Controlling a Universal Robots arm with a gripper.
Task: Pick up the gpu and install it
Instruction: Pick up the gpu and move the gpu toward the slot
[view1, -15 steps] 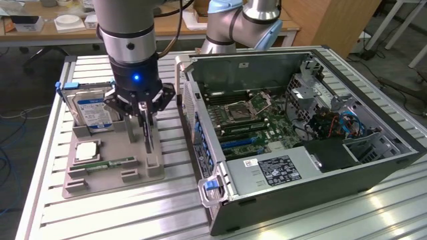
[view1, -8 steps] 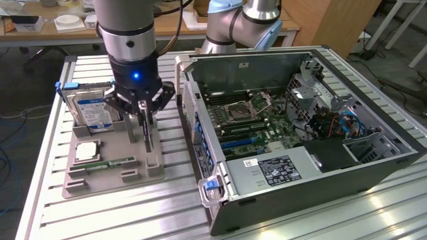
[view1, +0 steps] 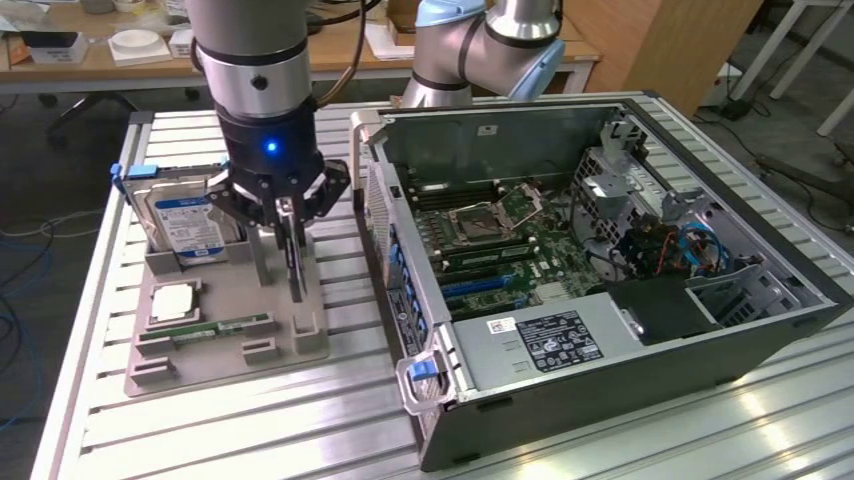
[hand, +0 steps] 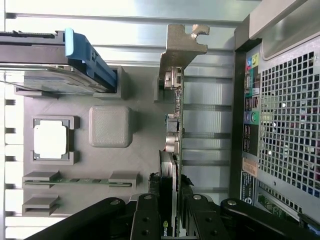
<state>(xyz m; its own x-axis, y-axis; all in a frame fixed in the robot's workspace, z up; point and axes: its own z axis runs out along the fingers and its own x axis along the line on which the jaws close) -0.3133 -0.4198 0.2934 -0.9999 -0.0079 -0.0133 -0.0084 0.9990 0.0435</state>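
Note:
The gpu (view1: 295, 268) is a thin dark card standing on edge over the grey holder tray (view1: 240, 285), to the exterior view's left of the open computer case (view1: 747, 310). My gripper (view1: 284, 215) hangs straight above the card, shut on its upper edge. In the wrist view the gpu (hand: 175, 125) is seen edge-on, with its metal bracket (hand: 181, 45) at the far end and my gripper (hand: 171, 222) clamped on both of its faces. The card's lower edge sits close to the tray's slot blocks; whether it touches them is unclear.
On the same tray are a silver hard drive (view1: 187, 218) with a blue-white label, a CPU (view1: 175, 300) and a green memory stick (view1: 220, 328). The case's motherboard (view1: 494, 245) lies exposed. Another robot arm (view1: 481, 45) stands behind the case. The case's perforated rear panel (hand: 290, 125) is near the card.

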